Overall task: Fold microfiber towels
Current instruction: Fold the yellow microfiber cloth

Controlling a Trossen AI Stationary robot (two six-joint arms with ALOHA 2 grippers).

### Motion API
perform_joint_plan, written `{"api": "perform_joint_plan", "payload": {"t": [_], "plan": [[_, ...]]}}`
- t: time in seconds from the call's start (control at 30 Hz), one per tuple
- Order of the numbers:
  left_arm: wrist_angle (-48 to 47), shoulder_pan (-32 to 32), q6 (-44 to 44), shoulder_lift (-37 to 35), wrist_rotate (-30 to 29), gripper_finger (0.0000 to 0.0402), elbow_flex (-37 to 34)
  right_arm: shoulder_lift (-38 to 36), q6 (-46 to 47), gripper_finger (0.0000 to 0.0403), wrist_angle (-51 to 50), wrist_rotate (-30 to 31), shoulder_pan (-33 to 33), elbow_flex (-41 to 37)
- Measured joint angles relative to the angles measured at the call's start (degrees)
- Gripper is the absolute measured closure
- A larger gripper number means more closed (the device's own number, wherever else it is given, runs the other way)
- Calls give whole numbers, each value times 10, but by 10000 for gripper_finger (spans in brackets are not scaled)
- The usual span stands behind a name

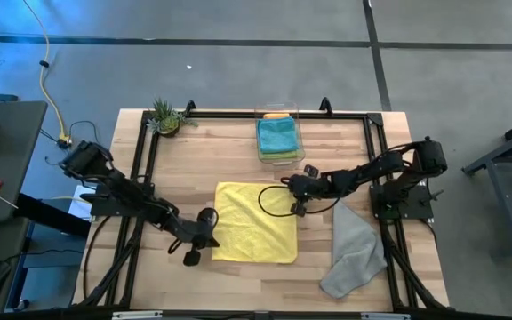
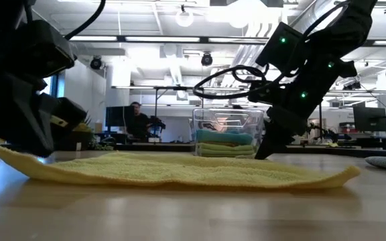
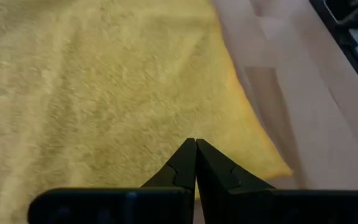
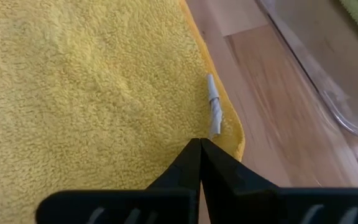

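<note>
The yellow towel [image 1: 256, 222] is spread flat at the table's [image 1: 238, 276] centre. Its nine o'clock edge is met by the left gripper [image 3: 196, 144], fingers together; its two o'clock corner (tagged) by the right gripper [image 4: 200, 143], likewise closed. The grey towel [image 1: 354, 252] lies crumpled at four o'clock.

A clear plastic bin [image 1: 279, 133] stands on the wooden table [image 1: 238, 160], at the middle of its far edge. Left of the bin, at the table's far left corner, sits a small potted plant [image 1: 166, 118]. A black frame [image 1: 140, 164] runs along the table's edges. Well left of the bin, off the table, a yellow cable [image 1: 50, 84] trails across the grey floor [image 1: 238, 71]. In the low view, a person [image 2: 137, 120] sits in the room left of the bin [image 2: 225, 132].
</note>
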Motion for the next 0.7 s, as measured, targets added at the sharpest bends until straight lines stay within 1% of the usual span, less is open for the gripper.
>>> {"api": "perform_joint_plan", "payload": {"t": [0.13, 0.4, 0.53, 0.6, 0.7], "plan": [[-4, -8, -6, 6, 1, 401, 0, 0, 0, 403, -2, 2, 0, 0], [-5, -17, -11, 6, -16, 401, 0, 0, -13, 403, -10, 2, 0, 4], [-13, -17, -11, -3, -18, 400, 6, -13, -26, 403, -46, 4, 6, 18], [-23, -19, -11, -14, -21, 400, 17, -30, -31, 403, -67, 17, 12, 29], [-74, -26, -2, -30, -32, 394, 42, -61, -31, 403, -113, 31, 23, 41]]}}
